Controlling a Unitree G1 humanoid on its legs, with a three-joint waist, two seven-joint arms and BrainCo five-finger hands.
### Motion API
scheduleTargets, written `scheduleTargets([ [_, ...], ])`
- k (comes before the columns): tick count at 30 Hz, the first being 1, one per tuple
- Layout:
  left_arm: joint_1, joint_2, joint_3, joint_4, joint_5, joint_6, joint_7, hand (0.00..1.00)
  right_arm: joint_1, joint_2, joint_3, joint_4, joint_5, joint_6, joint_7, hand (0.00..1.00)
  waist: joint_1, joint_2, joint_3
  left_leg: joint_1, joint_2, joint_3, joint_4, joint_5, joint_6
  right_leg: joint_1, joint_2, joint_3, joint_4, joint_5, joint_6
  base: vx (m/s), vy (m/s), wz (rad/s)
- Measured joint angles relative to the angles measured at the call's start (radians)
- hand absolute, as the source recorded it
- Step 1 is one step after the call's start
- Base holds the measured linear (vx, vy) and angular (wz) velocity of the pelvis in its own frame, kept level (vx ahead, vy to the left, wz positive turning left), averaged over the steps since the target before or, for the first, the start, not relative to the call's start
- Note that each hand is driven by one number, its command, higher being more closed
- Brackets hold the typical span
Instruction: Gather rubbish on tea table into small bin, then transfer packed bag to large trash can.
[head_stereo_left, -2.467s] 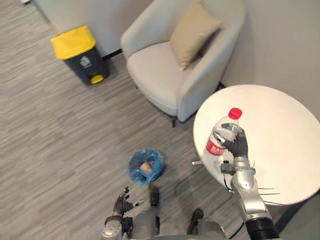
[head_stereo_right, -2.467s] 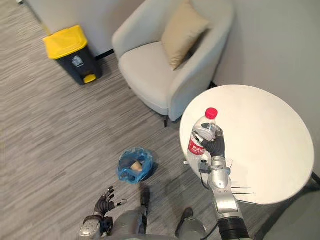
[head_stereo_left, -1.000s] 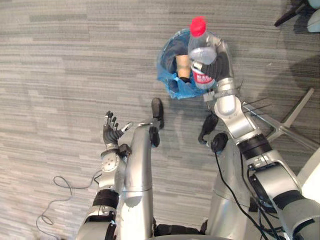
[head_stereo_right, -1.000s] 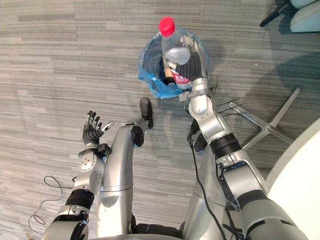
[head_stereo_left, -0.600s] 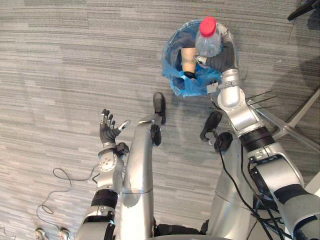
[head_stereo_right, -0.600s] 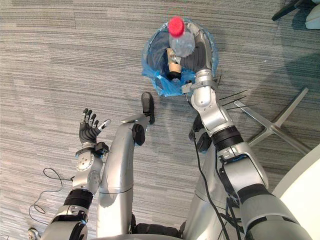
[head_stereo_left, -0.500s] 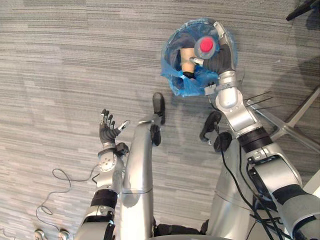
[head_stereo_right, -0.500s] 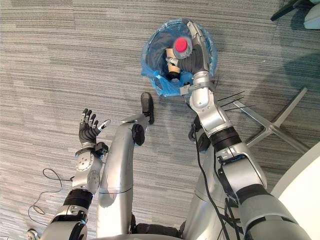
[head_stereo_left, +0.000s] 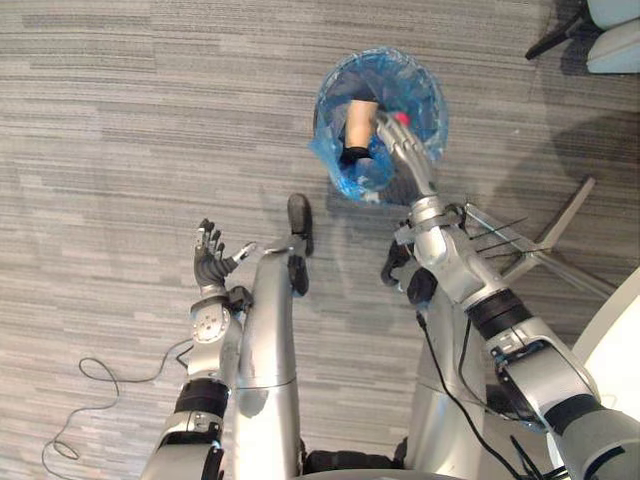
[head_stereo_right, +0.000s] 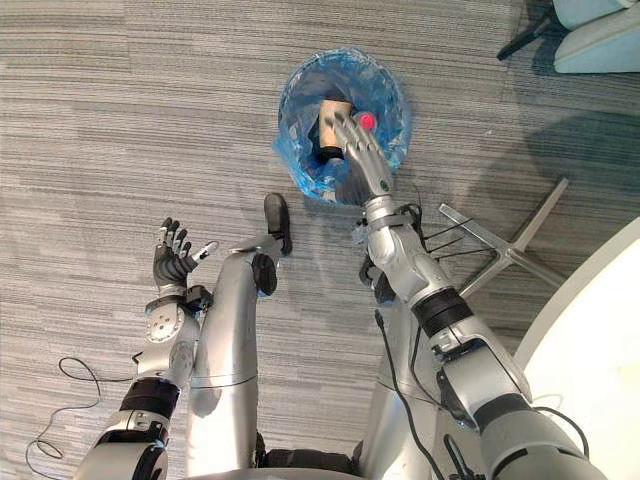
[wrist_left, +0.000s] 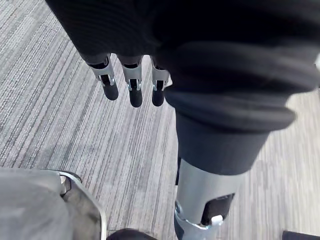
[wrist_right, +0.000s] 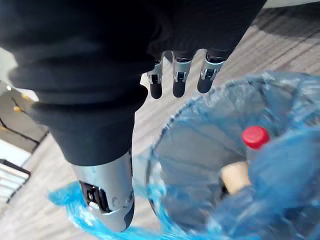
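The small bin (head_stereo_left: 333, 160) stands on the carpet, lined with a blue bag (wrist_right: 280, 165). Inside it lies a clear bottle with a red cap (head_stereo_right: 367, 121) (wrist_right: 255, 136), beside a tan paper cup (head_stereo_left: 359, 124) (wrist_right: 234, 176). My right hand (head_stereo_right: 361, 152) hovers over the bin's near rim, open, its fingers (wrist_right: 178, 83) straight and holding nothing. My left hand (head_stereo_left: 210, 264) is raised low at the left over bare carpet, open and empty, with its fingers (wrist_left: 132, 90) spread straight.
The round white tea table's edge (head_stereo_right: 600, 330) shows at the lower right, with its metal base legs (head_stereo_right: 505, 252) on the floor close to the bin. An armchair's base (head_stereo_right: 590, 35) is at the upper right. Grey carpet surrounds the bin.
My right hand has let go of the bottle, which dropped down into the bin; its fingers straightened. The view has shifted a lot. The left hand is lower than it was.
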Motion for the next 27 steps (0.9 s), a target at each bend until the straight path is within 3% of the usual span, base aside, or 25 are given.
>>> scheduleTargets([
  [4,-0.013,0.000,0.000,0.016,-0.001,0.000,0.000,0.00,-0.056,0.035,0.021,0.135,0.000,0.032,0.017,0.00,0.001,0.000,0.000,-0.001,-0.004,-0.001,-0.026,0.008,-0.002,-0.006,-0.001,-0.004,-0.012,0.001,-0.001,-0.02,0.004,0.05],
  [5,-0.019,-0.001,0.000,0.020,-0.001,-0.001,-0.001,0.00,-0.069,0.039,0.026,0.171,-0.001,0.041,0.028,1.00,0.003,0.000,0.000,-0.004,-0.008,-0.004,-0.036,0.011,-0.006,-0.011,-0.003,-0.007,-0.015,0.001,-0.001,-0.02,0.003,0.08],
  [14,-0.059,0.001,0.001,0.034,-0.002,0.000,-0.002,0.00,-0.135,0.079,0.036,0.249,-0.027,0.064,0.082,1.00,0.006,0.000,-0.001,-0.038,-0.020,-0.018,-0.050,0.031,-0.015,-0.048,-0.013,-0.019,0.006,-0.008,-0.020,-0.03,0.005,0.09],
  [19,-0.065,0.003,0.004,0.035,-0.001,0.001,-0.002,0.00,-0.131,0.078,0.033,0.234,0.034,0.062,0.080,1.00,0.007,0.001,-0.001,-0.043,-0.015,-0.029,-0.032,0.028,-0.012,-0.048,-0.004,-0.021,0.014,-0.010,-0.024,-0.04,0.013,-0.04],
  [27,-0.071,-0.005,-0.001,0.037,0.001,0.036,-0.002,0.00,-0.033,0.073,-0.032,-0.031,0.148,0.057,0.062,1.00,0.004,0.000,-0.001,-0.005,-0.010,-0.040,-0.017,0.028,-0.011,-0.002,0.000,-0.027,0.023,-0.010,-0.026,-0.06,0.018,-0.01],
])
